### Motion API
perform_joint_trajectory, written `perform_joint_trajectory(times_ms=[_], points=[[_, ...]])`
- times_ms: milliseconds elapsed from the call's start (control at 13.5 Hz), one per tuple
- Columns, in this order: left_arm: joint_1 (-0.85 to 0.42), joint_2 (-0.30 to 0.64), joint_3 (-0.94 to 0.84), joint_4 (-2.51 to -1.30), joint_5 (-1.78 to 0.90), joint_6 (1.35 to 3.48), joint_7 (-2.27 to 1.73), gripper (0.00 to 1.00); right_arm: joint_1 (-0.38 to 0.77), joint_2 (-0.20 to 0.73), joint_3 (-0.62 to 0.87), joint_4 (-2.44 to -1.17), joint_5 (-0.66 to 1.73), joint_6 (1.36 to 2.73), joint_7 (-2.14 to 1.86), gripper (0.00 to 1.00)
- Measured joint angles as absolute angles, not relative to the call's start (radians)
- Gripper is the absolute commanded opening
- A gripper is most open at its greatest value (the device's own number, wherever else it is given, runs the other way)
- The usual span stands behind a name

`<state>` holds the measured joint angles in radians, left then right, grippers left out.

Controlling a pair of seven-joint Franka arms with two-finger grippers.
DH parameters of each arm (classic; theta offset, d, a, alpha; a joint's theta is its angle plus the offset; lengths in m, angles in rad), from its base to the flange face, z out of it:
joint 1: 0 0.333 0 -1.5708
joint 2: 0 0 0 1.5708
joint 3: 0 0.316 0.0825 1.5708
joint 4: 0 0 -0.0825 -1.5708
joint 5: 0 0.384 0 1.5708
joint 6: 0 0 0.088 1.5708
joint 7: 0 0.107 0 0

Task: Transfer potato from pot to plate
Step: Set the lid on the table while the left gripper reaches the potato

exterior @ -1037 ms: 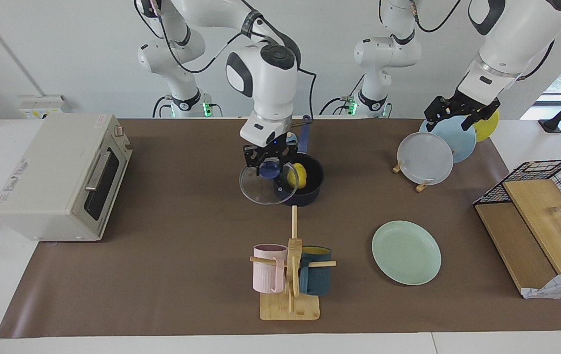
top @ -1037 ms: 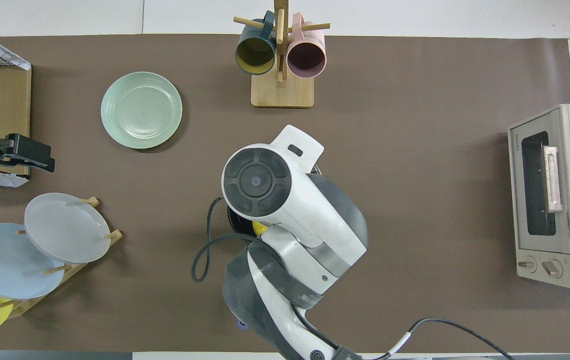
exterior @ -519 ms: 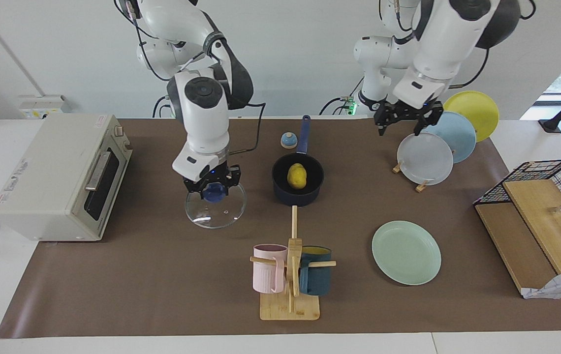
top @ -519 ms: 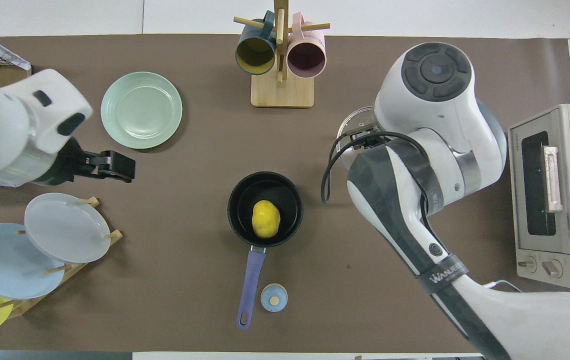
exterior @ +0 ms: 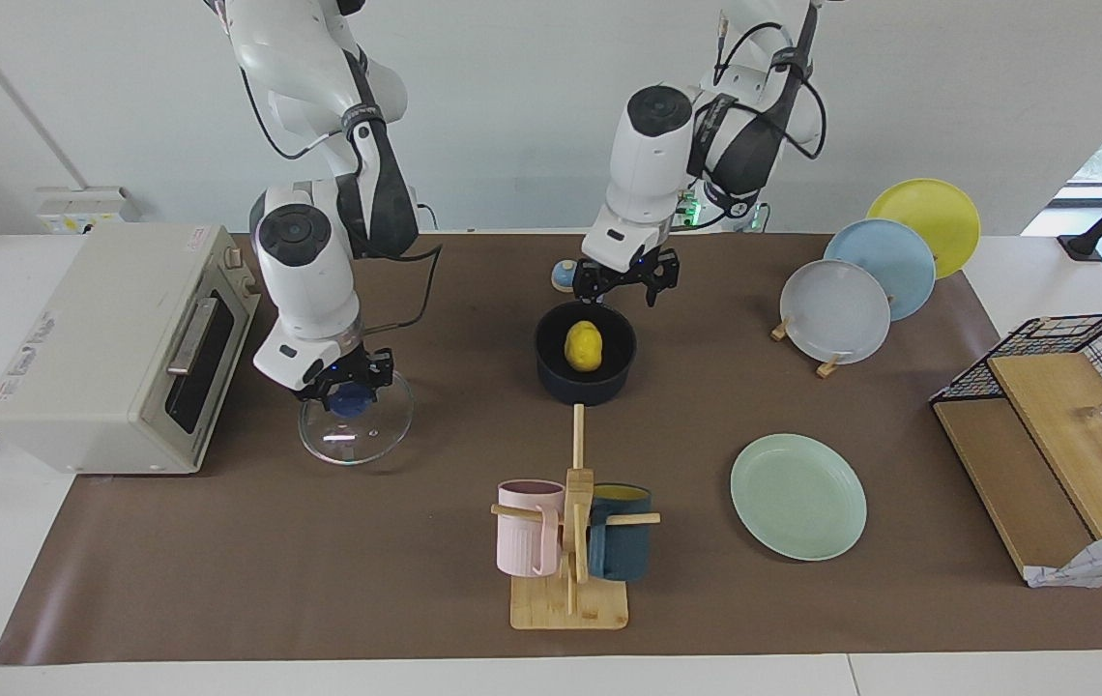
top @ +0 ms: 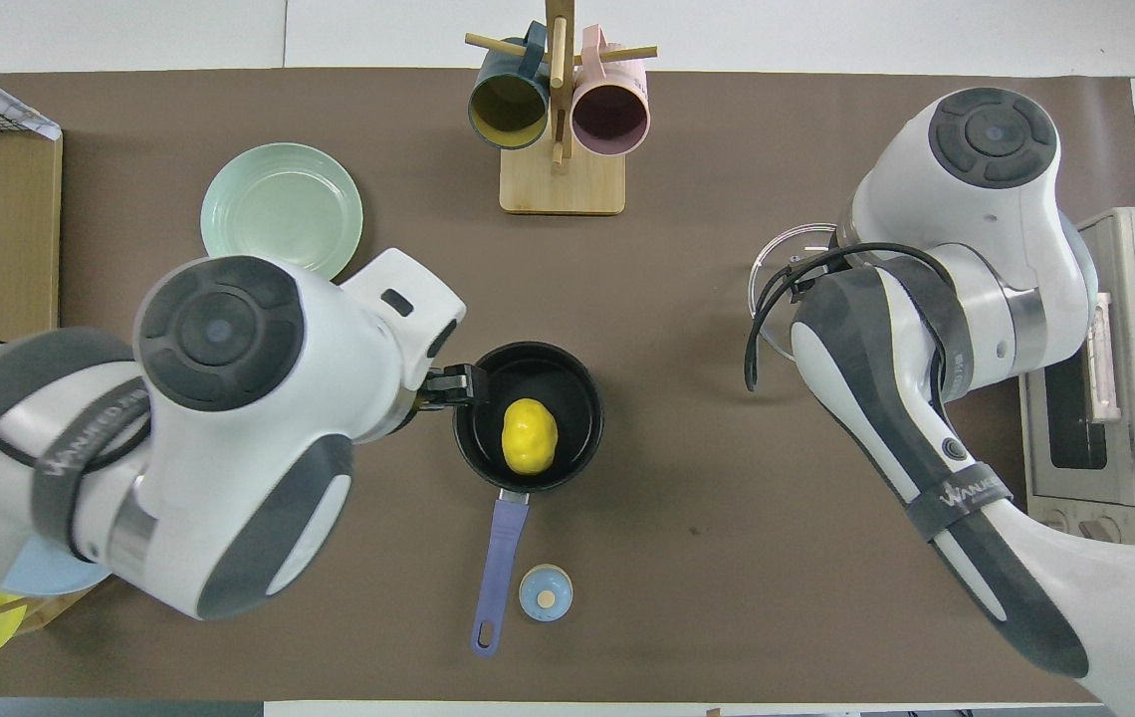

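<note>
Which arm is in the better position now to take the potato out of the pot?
The left. Its open gripper hangs above the pot, near the potato, and is free. The right gripper is busy holding the glass lid near the toaster oven.

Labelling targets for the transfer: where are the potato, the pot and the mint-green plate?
potato (exterior: 584, 346), facing view, middle of its yellow body.
pot (top: 480, 378), overhead view, black inside near the rim.
plate (exterior: 797, 496), facing view, bare centre.
</note>
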<state>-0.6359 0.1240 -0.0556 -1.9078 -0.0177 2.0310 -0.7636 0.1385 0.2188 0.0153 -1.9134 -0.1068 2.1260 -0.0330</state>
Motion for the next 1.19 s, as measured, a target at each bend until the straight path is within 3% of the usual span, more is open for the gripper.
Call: perform_joint_trajectory(times_ms=[222,593,667,889,1185], points=[[-0.637,0.179,-0.051,-1.907,-0.018,2.067,-0.769,1.00,0.128,0.182,0.016,-2.053,-0.106,2.251,-0.044,0.56],[-0.661,0.197,-0.052,-1.923,-0.018,2.113,-0.807,1.00,0.118,0.149,0.015,-2.125,-0.106,2.289,-0.044,0.57],[-0.667,0.204,-0.052,-1.926,-0.018,2.125,-0.815,1.00,0.116,0.149,0.015,-2.129,-0.106,2.293,-0.044,0.63],[-0.676,0.230,-0.052,-1.928,-0.018,2.148,-0.835,1.00,0.115,0.148,0.016,-2.133,-0.106,2.295,-0.044,1.00],[-0.687,0.257,-0.053,-1.928,-0.018,2.161,-0.846,1.00,0.115,0.137,0.016,-2.125,-0.105,2.295,-0.044,1.00]])
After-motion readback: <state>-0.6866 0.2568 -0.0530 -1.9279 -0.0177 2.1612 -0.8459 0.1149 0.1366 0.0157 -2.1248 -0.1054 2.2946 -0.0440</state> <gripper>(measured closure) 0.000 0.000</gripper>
